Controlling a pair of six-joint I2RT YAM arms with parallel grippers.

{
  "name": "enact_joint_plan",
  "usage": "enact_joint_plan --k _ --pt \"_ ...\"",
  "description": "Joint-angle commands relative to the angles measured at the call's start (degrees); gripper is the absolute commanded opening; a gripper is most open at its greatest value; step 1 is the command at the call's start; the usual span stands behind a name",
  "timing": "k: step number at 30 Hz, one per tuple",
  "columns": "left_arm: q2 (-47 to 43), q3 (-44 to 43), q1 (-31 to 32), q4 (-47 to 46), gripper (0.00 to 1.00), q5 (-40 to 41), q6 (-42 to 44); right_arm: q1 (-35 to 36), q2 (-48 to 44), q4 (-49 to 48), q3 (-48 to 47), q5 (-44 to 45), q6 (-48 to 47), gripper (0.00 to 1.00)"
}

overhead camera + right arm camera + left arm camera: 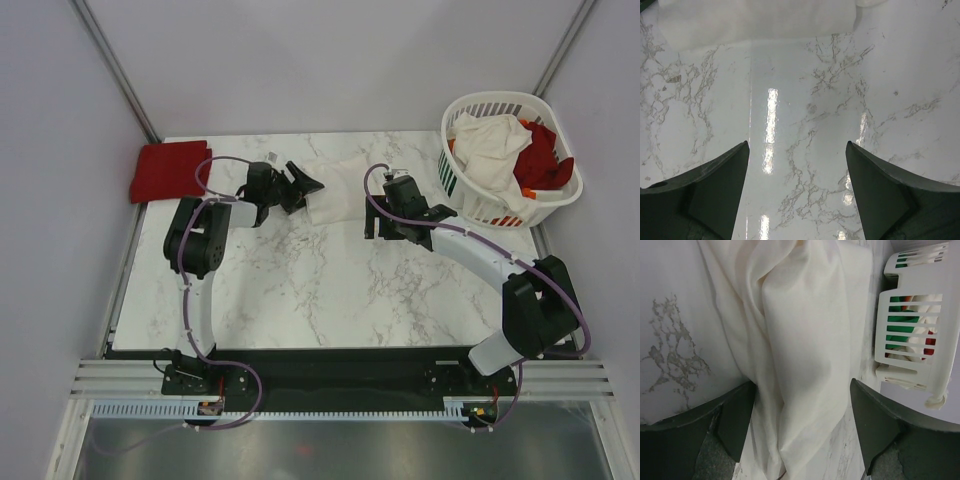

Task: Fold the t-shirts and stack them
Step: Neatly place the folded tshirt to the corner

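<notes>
Left wrist: fingers [737,425] (spread) flank t-shirt [805,365].

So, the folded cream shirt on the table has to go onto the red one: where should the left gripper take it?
Probably the raised lengthwise fold of the cream shirt, at its left end, coming in from the left: the left gripper stands open astride that ridge, which looks bunched thick enough to pinch.
</notes>
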State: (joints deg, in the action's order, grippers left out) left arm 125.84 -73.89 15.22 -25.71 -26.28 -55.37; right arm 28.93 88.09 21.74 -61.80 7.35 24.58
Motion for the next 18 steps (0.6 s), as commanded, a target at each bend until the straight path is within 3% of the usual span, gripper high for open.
enact_joint_plan --k 1,7,12,13,14,15,16,18 --pt "-0.16 1.55 -0.55 1.54 0.84 0.53 -0.53 0.25 -0.73 -0.56 -0.25 -0.85 -0.85 0.86" --pt "0.10 -2.13 -0.46 9.19 0.70 2.82 4.66 0.25 -0.20 -0.56 -0.34 -1.20 -0.76 0.87" --pt "2.47 -8.99 1.03 9.19 0.70 2.82 4.66 0.25 0.15 -0.64 -0.51 -1.38 -0.76 0.86" --pt "2.83 -9.60 0.95 20.68 0.44 7.43 9.36 0.25 0.23 -0.73 -0.51 -1.38 -0.76 0.86" --pt "3.79 -10.91 0.95 21.23 0.35 7.73 9.49 0.17 0.24 -0.73 -0.51 -1.47 -0.76 0.86" --pt "4.15 -11.71 0.95 21.84 0.18 7.91 9.84 0.25 0.32 -0.73 -0.43 -1.47 -0.76 0.86" --pt "4.58 -12.59 0.95 23.33 0.08 8.09 10.20 0.17 0.24 -0.73 -0.34 -1.29 -0.85 0.86" --pt "6.08 -16.19 0.95 25.35 0.02 8.61 11.60 0.25 0.15 -0.73 -0.25 -1.47 -0.85 0.86"
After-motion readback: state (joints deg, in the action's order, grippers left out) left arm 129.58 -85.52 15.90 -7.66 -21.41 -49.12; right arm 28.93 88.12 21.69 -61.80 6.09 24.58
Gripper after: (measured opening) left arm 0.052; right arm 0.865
